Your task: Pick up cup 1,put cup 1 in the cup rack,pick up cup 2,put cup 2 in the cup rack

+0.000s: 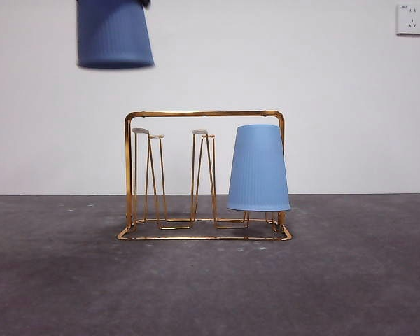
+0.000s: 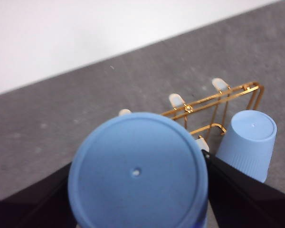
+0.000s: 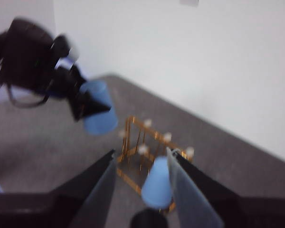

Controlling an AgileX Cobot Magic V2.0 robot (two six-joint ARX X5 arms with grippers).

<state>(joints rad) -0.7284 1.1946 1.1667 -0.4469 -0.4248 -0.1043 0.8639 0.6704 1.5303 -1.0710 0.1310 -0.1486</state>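
Note:
The gold wire cup rack (image 1: 203, 113) stands mid-table. One blue ribbed cup (image 1: 259, 168) sits upside down over its right-hand prongs, also seen from the left wrist (image 2: 249, 142) and the right wrist (image 3: 156, 183). A second blue cup (image 1: 114, 35) hangs mouth-down high above the table, left of the rack. My left gripper (image 2: 138, 164) is shut on this cup (image 2: 137, 190), whose base faces the wrist camera. The white-tipped prongs (image 2: 176, 99) beyond it are bare. My right gripper (image 3: 140, 153) is open, empty, and well above the rack (image 3: 133, 137).
A white wall runs close behind the rack, with a socket (image 1: 411, 19) at its upper right. The grey tabletop (image 1: 210, 287) stretches in front of and beside the rack. The left arm (image 3: 33, 61) shows dark and large in the right wrist view.

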